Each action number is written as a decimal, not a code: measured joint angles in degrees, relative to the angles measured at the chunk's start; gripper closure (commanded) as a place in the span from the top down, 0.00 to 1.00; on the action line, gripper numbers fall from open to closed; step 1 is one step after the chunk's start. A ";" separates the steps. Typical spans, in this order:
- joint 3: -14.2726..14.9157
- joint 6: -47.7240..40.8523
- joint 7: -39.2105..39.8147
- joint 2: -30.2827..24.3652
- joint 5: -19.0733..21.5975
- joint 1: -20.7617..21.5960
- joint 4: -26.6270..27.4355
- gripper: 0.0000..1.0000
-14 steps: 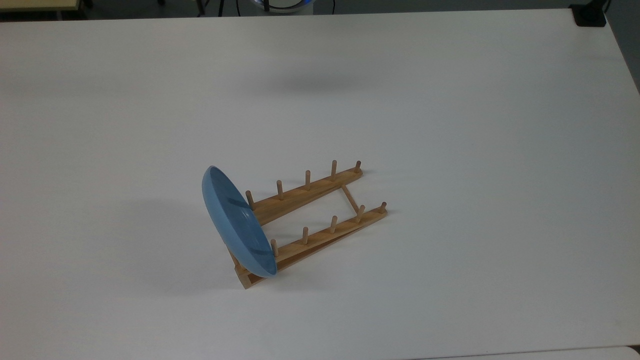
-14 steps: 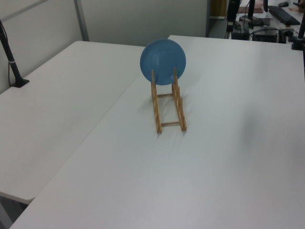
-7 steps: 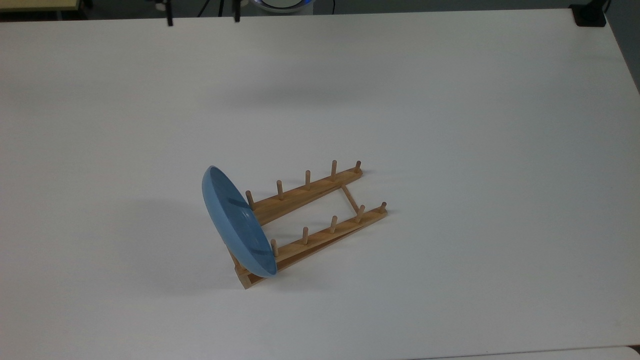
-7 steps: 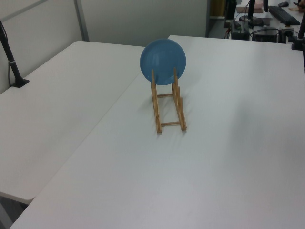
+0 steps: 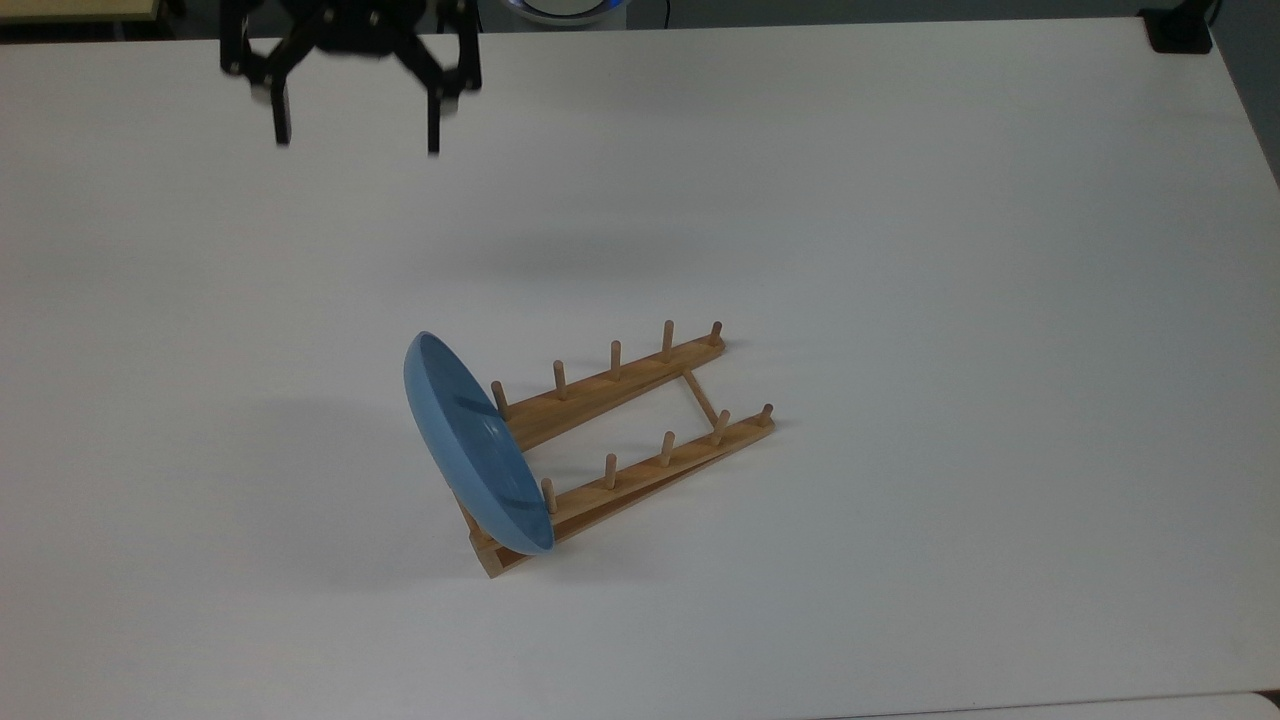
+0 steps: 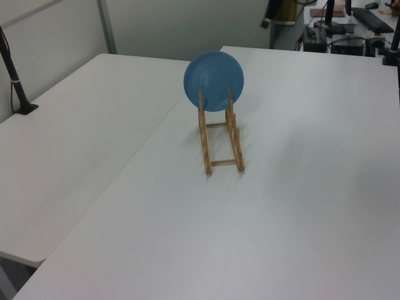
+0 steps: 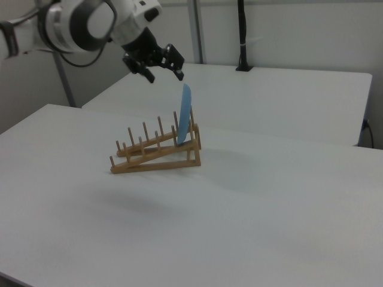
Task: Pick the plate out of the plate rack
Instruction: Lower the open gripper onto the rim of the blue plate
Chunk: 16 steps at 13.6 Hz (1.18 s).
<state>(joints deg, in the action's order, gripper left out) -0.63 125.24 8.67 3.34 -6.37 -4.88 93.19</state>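
The light-blue plate point(image 5: 470, 442) stands on edge in the end slot of the wooden plate rack point(image 5: 620, 440), leaning against the pegs at the top view's left end. The left view faces the plate point(image 6: 214, 80) flat-on, at the far end of the rack point(image 6: 221, 139). The right view has the plate point(image 7: 185, 115) edge-on at the raised end of the rack point(image 7: 157, 154). My gripper point(image 5: 356, 136) hangs open at the upper left of the top view, high above the table and well away from the plate. In the right view the gripper point(image 7: 164, 73) is above and left of the plate.
The rack sits mid-table on a wide white table point(image 5: 900, 250). A second white table point(image 6: 75, 144) adjoins it on the left view's left. A black post point(image 6: 15, 81) stands at that table's left edge. Monitors and cables clutter the background point(image 6: 350, 25).
The gripper has come down into the top view from the upper edge, moving toward the table's middle. Plate and rack have not moved.
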 measured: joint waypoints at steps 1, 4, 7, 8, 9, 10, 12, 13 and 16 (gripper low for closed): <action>0.00 3.24 -3.74 1.32 0.15 -0.13 0.11 0.98; -0.14 11.55 -12.30 6.00 -0.04 0.01 0.25 0.88; -0.23 15.62 -15.66 9.89 -0.97 0.32 0.27 0.67; -0.23 17.04 -16.21 10.81 -0.98 0.43 0.27 0.63; -0.26 18.51 -16.75 11.66 -0.98 0.54 0.26 0.59; -0.31 19.68 -17.22 12.38 -0.98 0.68 0.25 0.54; -0.54 20.66 -17.97 13.56 -0.98 1.02 0.20 0.42; -0.56 20.75 -18.28 13.97 -0.98 1.25 0.03 0.39; -0.66 20.79 -18.53 14.42 -0.98 1.54 -0.25 0.19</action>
<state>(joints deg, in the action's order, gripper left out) -1.29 146.03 -9.86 17.76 -7.36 -3.35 92.94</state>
